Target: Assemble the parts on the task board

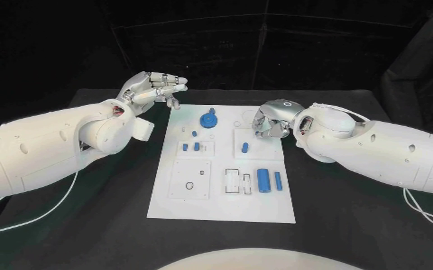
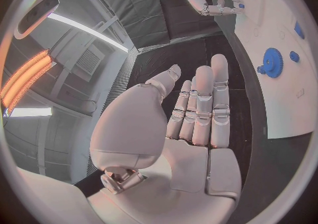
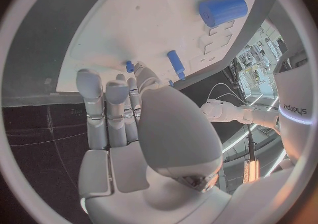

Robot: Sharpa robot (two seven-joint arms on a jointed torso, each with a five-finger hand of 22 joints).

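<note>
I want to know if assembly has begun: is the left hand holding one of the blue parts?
No: in the left wrist view the left hand has straight, empty fingers, and the blue gear lies apart from it on the task board.

Right hand [image 1: 273,120] hides part of the task board [image 1: 226,210] edge — tiny ring [image 1: 189,186] too small to identify

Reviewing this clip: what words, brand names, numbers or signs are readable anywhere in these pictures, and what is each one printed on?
"sharpa" – grey letters on the robot's white body, seen in the right wrist view.
The task board carries only outlines and recesses; no lettering can be made out on it.
No readable marks on the left hand, the right hand or the blue gear.
</note>
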